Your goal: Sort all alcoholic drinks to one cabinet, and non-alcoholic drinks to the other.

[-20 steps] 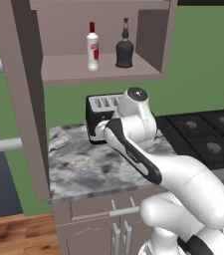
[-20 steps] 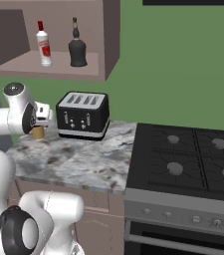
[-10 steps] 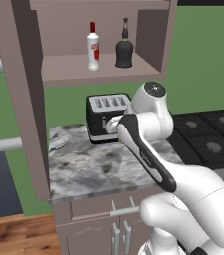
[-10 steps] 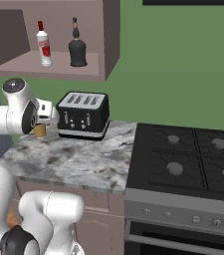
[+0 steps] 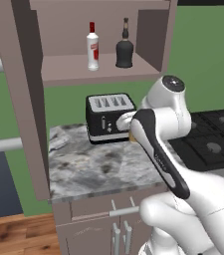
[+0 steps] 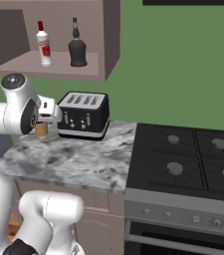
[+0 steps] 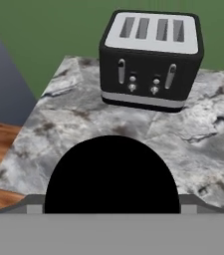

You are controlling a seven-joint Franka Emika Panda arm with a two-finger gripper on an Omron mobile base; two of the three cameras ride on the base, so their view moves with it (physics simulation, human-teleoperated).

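A small tan cup (image 6: pixel 41 131) with a black top (image 7: pixel 111 174) sits in my gripper (image 6: pixel 42 124) in front of the toaster, held up over the counter. The jaws are shut on it, and the black top hides the fingertips in the hand view. A sliver of the cup (image 5: pixel 132 137) shows behind my forearm. On the shelf of the open wall cabinet (image 5: pixel 73 69) (image 6: pixel 58 69) stand the white bottle with red label (image 5: pixel 92 46) (image 6: pixel 44 44) and the squat black bottle (image 5: pixel 124 50) (image 6: pixel 77 47). The other cabinet is out of view.
A black four-slot toaster (image 5: pixel 109 117) (image 6: pixel 83 115) (image 7: pixel 151 60) stands at the back of the marble counter (image 6: pixel 73 164). The black stove (image 6: pixel 183 159) adjoins on the right. The open cabinet door (image 5: pixel 19 99) hangs at the counter's left, with a grey bar handle (image 5: pixel 4 145).
My arm's elbow has swung to the right, and the hand with the cup has shifted slightly toward the toaster. The bottles have not moved.
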